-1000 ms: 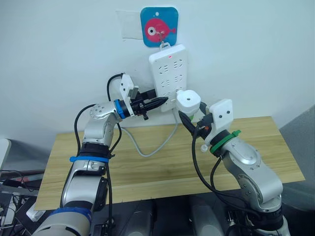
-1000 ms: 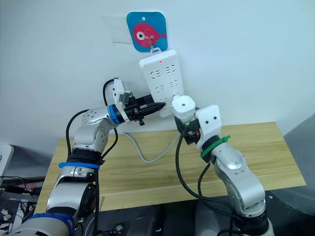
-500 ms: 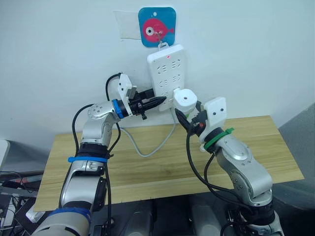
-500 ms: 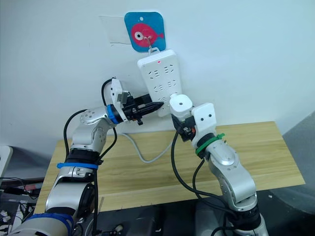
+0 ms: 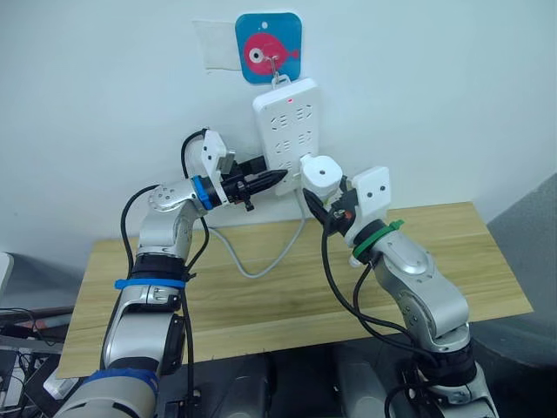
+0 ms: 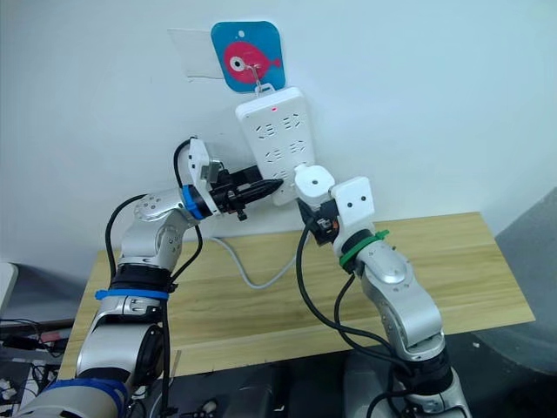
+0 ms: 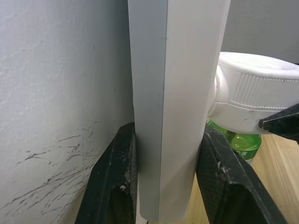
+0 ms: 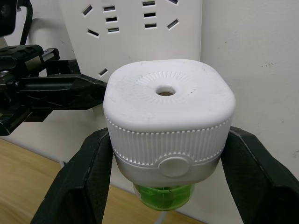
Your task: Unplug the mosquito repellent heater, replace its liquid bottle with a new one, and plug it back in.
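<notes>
While the left gripper [image 5: 277, 178] clamped the smooth white power strip [image 5: 287, 131] by its lower edge against the wall, the right gripper [image 8: 164, 168] pinched the mosquito repellent heater [image 8: 167, 116], a rounded, ribbed white unit with a green bottle [image 8: 163, 196] beneath, just beside the strip.

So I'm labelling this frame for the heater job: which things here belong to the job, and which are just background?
Part of the job:
- mosquito repellent heater, held by the right gripper
- green liquid bottle under it
- power strip, clamped at its edge by the left gripper

Just there:
- fish hook plaque
- wooden table
</notes>
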You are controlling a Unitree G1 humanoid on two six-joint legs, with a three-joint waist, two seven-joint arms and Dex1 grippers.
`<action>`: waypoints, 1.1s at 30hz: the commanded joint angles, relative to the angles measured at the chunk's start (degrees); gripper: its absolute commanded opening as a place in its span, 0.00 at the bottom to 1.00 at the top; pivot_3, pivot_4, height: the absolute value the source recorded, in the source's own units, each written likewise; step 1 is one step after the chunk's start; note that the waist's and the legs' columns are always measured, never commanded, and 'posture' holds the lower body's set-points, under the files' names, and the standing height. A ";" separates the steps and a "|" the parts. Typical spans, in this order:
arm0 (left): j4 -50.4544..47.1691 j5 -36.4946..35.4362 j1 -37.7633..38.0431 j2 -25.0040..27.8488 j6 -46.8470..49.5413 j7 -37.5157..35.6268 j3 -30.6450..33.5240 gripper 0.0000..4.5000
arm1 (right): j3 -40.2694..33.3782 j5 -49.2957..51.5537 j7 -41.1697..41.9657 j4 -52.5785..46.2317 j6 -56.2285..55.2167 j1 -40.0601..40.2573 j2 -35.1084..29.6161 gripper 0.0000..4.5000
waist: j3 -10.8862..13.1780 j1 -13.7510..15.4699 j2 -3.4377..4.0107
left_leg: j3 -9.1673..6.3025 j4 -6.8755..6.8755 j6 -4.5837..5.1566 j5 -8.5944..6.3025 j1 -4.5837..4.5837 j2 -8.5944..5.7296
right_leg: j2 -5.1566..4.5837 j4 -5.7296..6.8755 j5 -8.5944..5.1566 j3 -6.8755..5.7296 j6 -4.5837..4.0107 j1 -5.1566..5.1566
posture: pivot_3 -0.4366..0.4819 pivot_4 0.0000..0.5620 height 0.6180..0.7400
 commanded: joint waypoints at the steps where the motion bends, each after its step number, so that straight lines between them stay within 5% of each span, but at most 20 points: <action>1: -3.16 -1.16 -0.25 -1.37 0.45 -2.40 -2.11 0.29 | -0.11 -1.83 -1.15 0.89 -2.68 -3.93 1.08 0.66 | 0.00 -0.03 0.00 | -0.01 0.00 -0.01 0.00 0.00 0.01 | 0.02 0.01 0.00 0.00 -0.01 0.00 | 0.33 0.42 1.00; 33: -4.21 -1.02 0.47 -1.20 1.16 -2.46 -1.85 0.29 | -0.40 -3.29 0.16 2.04 -5.52 -8.49 2.90 0.66 | 0.00 -0.28 0.00 | -0.10 0.00 -0.39 0.24 0.03 0.11 | 0.23 0.42 0.22 0.10 -0.35 -0.29 | 0.35 0.42 1.00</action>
